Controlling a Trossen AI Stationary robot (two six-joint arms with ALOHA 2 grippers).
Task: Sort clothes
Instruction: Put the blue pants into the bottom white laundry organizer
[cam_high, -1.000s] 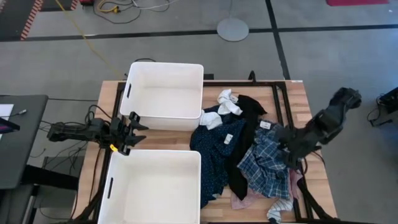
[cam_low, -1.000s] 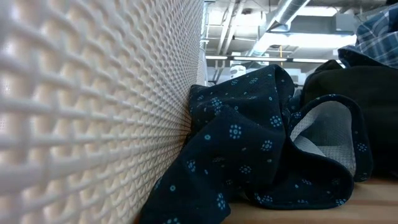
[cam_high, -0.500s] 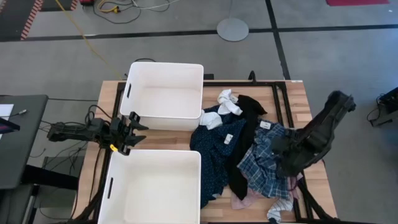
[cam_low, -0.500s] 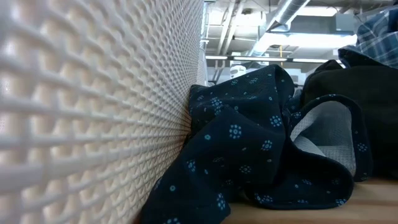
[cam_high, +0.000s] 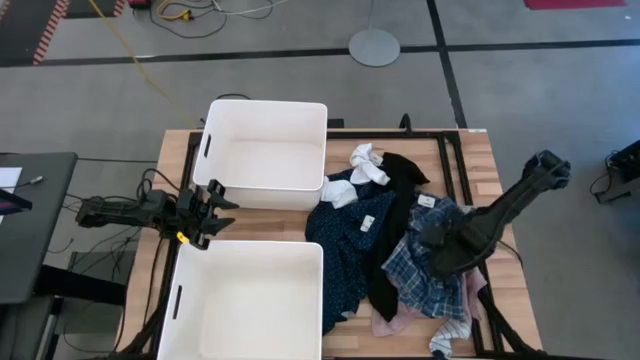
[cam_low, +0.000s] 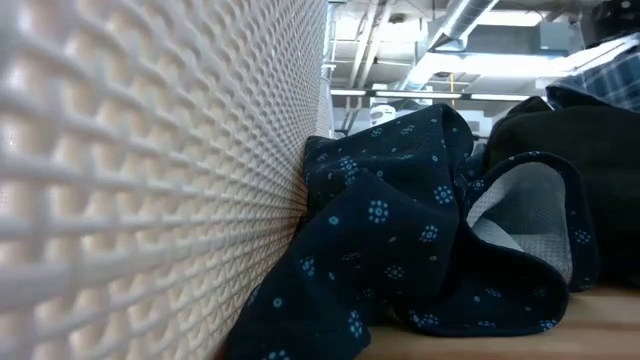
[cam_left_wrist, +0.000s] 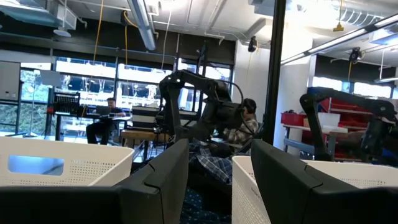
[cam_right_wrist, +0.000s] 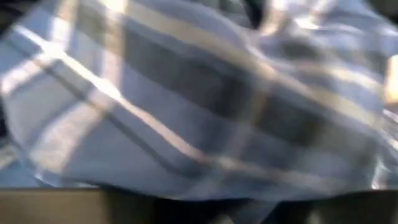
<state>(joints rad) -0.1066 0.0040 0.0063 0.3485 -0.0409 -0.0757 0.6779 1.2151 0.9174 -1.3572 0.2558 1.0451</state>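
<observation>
Left gripper (cam_high: 213, 212) waits at the left edge of the tabletop (cam_high: 470, 160), in the gap between the two white bins (cam_high: 268, 153) (cam_high: 250, 300). Its fingers (cam_left_wrist: 163, 177) stand partly open with nothing between them; the bin walls flank them on both sides. Straight ahead of those fingers, well apart, lies the pile of clothes.

Just beyond the bins lies the navy dotted piece (cam_high: 345, 240), bunched against the near bin wall in the low view (cam_low: 390, 250). A white sock (cam_high: 368, 163) lies at the far end of the pile, another sock (cam_high: 342, 192) on the dotted piece. The black piece (cam_high: 395, 215) runs down the middle of the heap, partly over the dotted one.

Right gripper (cam_high: 432, 238) is coming down over the plaid shirt (cam_high: 425, 275), just above the cloth at the shirt's upper part. The plaid fabric (cam_right_wrist: 186, 106) fills the right wrist view, close to the fingers; cannot tell how far open they are. A pale pink shirt (cam_high: 390, 322) peeks out under the plaid at the near edge, and a striped sock (cam_high: 445, 340) lies beside it.
</observation>
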